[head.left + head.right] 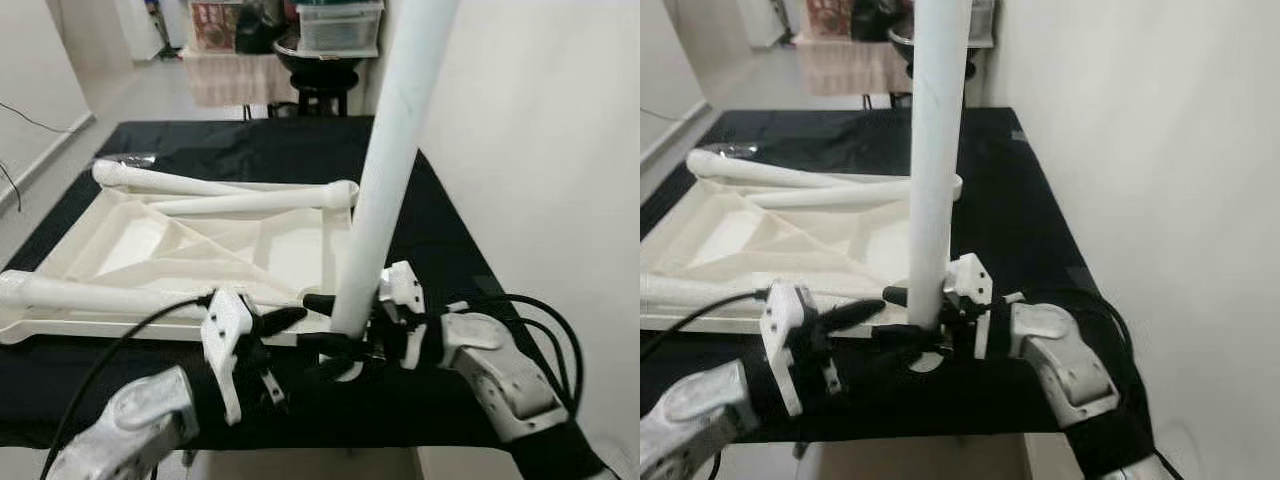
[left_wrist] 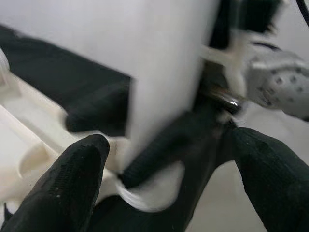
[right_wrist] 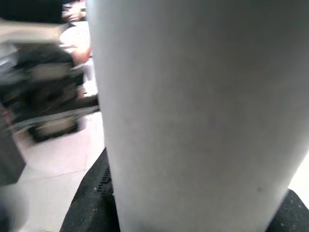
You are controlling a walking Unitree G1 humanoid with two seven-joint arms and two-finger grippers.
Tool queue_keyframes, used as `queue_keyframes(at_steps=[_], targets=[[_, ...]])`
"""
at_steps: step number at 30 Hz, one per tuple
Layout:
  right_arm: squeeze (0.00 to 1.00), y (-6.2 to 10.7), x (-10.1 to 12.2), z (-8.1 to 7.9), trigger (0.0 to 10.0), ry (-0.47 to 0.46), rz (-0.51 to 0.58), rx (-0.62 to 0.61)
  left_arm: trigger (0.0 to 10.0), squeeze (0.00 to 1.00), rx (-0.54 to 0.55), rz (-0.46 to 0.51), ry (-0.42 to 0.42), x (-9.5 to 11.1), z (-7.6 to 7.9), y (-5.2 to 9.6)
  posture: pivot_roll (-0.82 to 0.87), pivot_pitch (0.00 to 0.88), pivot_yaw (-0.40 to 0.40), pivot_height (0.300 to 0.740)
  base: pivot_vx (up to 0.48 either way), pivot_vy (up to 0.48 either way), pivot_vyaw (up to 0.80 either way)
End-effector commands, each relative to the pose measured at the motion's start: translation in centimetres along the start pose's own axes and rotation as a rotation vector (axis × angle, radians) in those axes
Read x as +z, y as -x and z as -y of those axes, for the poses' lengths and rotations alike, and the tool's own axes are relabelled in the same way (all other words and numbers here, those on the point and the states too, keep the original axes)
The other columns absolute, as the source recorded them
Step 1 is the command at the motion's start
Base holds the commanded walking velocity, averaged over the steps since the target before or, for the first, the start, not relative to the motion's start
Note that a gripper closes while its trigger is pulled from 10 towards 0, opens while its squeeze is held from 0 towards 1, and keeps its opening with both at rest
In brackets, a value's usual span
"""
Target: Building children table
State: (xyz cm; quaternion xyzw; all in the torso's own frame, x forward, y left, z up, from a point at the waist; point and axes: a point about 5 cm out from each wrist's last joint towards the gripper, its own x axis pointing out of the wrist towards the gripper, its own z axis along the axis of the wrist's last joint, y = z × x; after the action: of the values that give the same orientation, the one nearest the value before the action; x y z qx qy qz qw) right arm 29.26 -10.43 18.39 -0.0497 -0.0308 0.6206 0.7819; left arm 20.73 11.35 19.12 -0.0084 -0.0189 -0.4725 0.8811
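While clamped low down in the right tool (image 1: pixel 340 322), white table leg (image 1: pixel 385 180) upright, leaning slightly toward the right edge of the table (image 1: pixel 440 230), long axis near vertical, top cut off above. Foot of the leg poised at the near right corner of the upturned tabletop (image 1: pixel 200 245), which lies flat on the black-covered table with its ribbed underside up. Just outside the near edge there, over the black cloth.

Left tool (image 1: pixel 285 320) released, black fingers (image 2: pixel 72 183) spread, tips just beside the leg's base on its left side, apart from it as far as can be judged. Right tool therefore the one in charge; left merely nearer the tabletop edge, ready to steady.

Two more legs (image 1: pixel 220 190) lying loose across the far part of the tabletop, another leg (image 1: pixel 90 293) along its near edge.

Hidden behind both tools: the socket. Leg not seated in it. Wrist views blurred and crowded by white tube.
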Motion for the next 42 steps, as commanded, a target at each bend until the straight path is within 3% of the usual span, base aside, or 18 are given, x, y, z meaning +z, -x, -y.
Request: queue_keyframes(at_steps=[1, 11, 21, 32, 37, 42], targets=[[0.0, 0.0, 0.0, 0.6, 10.0, -0.007, -0.002, -0.043, 10.0, 0.0, -0.003, -0.027, -0.018, -0.1, 0.6, 0.2, -0.04, 0.233, -0.026, 0.74, 0.0, 0.0, 0.0], [0.0, -0.1, 0.0, 1.3, 10.0, -0.011, -0.002, -0.098, 10.0, 0.0, -0.002, -0.049, -0.024, -0.3, 1.6, 0.8, -0.03, 0.268, -0.027, 0.74, 0.0, 0.0, 0.0], [0.0, 0.9, 0.7, 2.8, 10.0, -0.045, 0.037, -0.126, 10.0, 0.0, 0.004, -0.044, -0.027, 0.0, 2.3, 0.8, -0.02, 0.293, -0.024, 0.74, 0.0, 0.0, 0.0], [0.0, 1.4, 1.0, 1.1, 10.0, -0.092, 0.069, 0.055, 10.0, 0.0, 0.001, -0.049, -0.037, 0.4, 2.5, 0.9, -0.01, 0.306, -0.018, 0.74, 0.0, 0.0, 0.0], [0.0, 1.2, 0.4, 0.0, 10.0, -0.045, 0.01, 0.125, 10.0, 0.0, 0.0, -0.046, -0.043, 0.6, 2.6, 0.8, -0.01, 0.309, -0.015, 0.74, 0.0, 0.0, 0.0], [0.0, 1.1, 0.3, 0.1, 10.0, -0.024, 0.0, 0.113, 10.0, 0.0, 0.0, -0.046, -0.046, 0.7, 2.5, 0.8, -0.01, 0.309, -0.012, 0.74, 0.0, 0.0, 0.0]])
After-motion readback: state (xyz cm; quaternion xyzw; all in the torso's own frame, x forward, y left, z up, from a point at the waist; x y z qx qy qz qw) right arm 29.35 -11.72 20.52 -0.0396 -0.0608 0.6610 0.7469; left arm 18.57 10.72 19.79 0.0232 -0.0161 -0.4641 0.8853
